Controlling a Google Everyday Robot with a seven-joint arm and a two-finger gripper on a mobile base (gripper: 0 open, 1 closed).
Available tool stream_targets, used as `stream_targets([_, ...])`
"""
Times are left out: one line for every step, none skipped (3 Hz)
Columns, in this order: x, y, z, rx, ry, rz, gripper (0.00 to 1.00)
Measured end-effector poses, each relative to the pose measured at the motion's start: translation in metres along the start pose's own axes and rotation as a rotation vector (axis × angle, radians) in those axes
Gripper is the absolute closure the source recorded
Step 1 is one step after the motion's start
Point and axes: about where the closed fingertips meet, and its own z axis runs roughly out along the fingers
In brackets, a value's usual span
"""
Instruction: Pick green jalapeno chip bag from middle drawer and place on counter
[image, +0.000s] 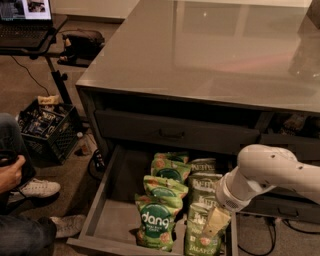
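The olive-green crinkly jalapeno chip bag (199, 244) lay front-right in the open dark wooden middle drawer (98, 200), the pale gripper (215, 222) at its top, grip state indeterminable; a firm central pinch was advised, then a straight lift over the near edge of the glossy grey counter (200, 55).

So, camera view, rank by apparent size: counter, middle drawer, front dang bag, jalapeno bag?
counter
middle drawer
front dang bag and green jalapeno chip bag: alike; gripper, at drawer's front right, partly covers the latter.
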Motion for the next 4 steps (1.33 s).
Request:
stream_targets([0.013,-0.002,0.027,-0.04,0.005,0.046,0.14])
stream_targets([0.023,-0.009,0.046,-0.063,0.012,0.076,0.14])
stream_targets([0.029,-0.018,0.061,-0.075,0.018,0.087,0.14])
stream_targets([0.035,-0.023,0.081,-0.101,0.027,0.096,0.15])
